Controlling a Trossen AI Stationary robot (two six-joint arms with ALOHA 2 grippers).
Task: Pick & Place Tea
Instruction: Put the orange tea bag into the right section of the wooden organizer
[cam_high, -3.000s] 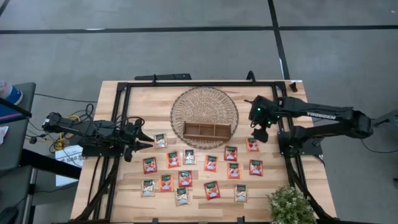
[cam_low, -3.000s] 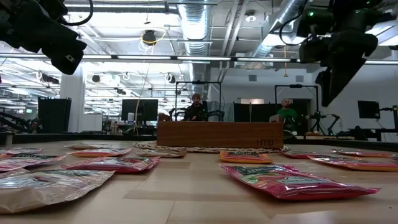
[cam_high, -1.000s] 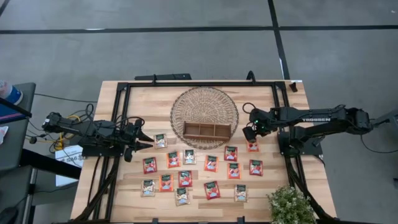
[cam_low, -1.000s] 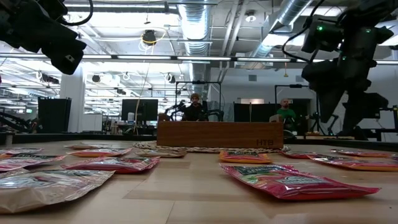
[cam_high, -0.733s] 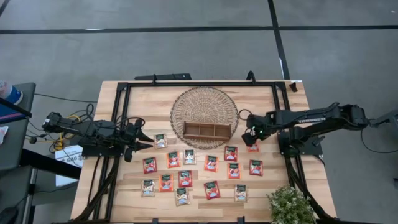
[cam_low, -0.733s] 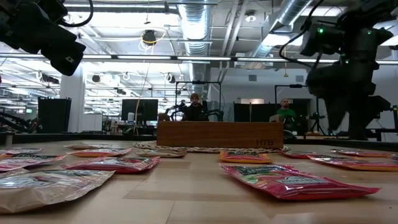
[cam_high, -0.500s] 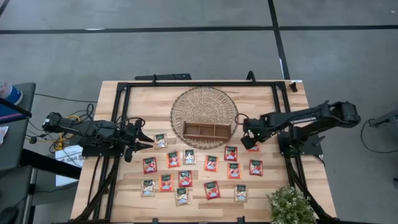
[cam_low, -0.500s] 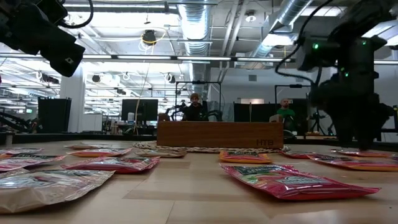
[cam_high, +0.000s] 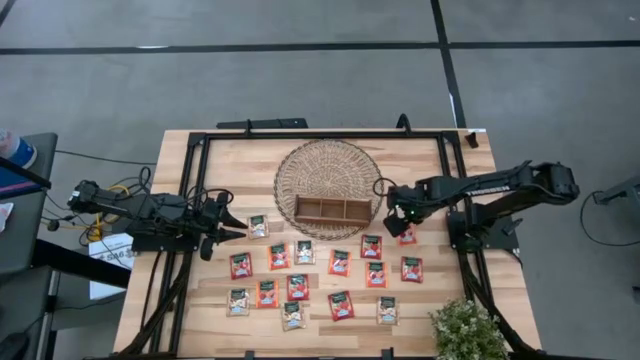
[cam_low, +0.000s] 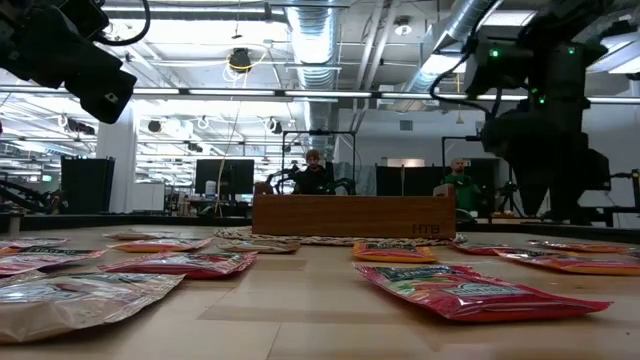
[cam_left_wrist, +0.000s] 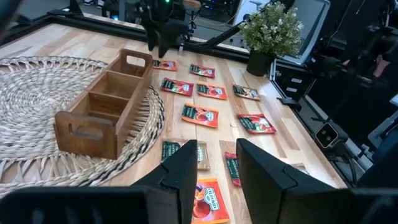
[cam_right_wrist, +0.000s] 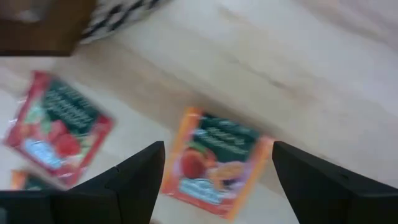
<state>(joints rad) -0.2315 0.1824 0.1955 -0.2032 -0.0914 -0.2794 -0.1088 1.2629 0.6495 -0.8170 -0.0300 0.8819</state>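
Several tea sachets (cam_high: 340, 262), red ones and cream-and-green ones, lie flat on the wooden table (cam_high: 240, 160) in front of the wooden three-compartment tray (cam_high: 333, 210). My right gripper (cam_high: 396, 214) hangs open, pointing down, right of the tray. In its wrist view its fingers (cam_right_wrist: 137, 177) stand on either side of one red sachet (cam_right_wrist: 217, 158) without touching it. That sachet (cam_high: 406, 237) is partly hidden under the arm in the high view. My left gripper (cam_left_wrist: 216, 155) waits open at the table's left side (cam_high: 232, 225), above the table.
The tray stands on a round woven mat (cam_high: 329, 165). A potted plant (cam_high: 468, 330) sits at the near right corner. Black frame rails (cam_high: 320, 134) run along the table's edges. Beyond the table, two people (cam_low: 315, 172) sit in the room.
My right gripper has shifted a little toward the table's left, toward the tray, and sunk slightly. It has tipped from a slant to pointing straight down over the red sachet, and it stays open. The sachets have not moved.
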